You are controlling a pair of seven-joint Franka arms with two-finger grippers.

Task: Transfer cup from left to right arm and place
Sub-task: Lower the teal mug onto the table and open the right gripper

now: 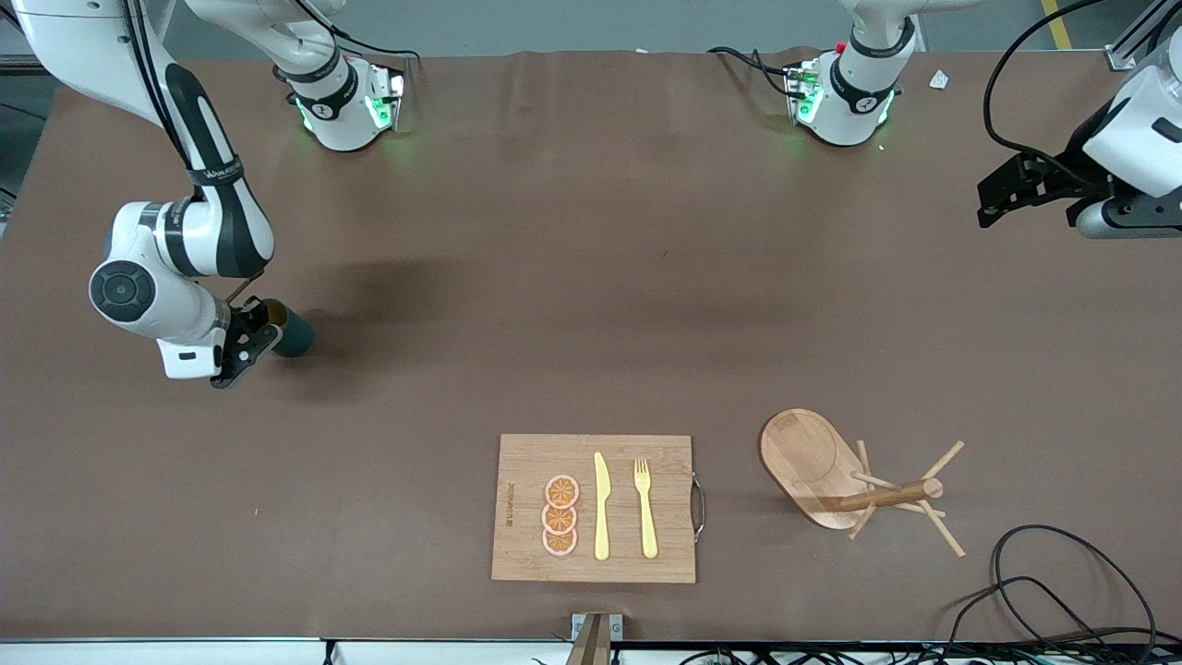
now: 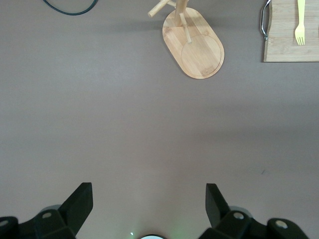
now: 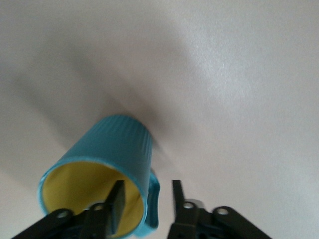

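Right arm bent low toward its end of the table, right gripper letting go of the rim of the teal mug: one finger inside the yellow interior, the other outside by the handle. Mug standing on the table. Left gripper raised, waiting, fingers spread wide, holding nothing.

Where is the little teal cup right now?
The cup is on the table at the right arm's end, one finger of the opening right gripper still inside its rim.
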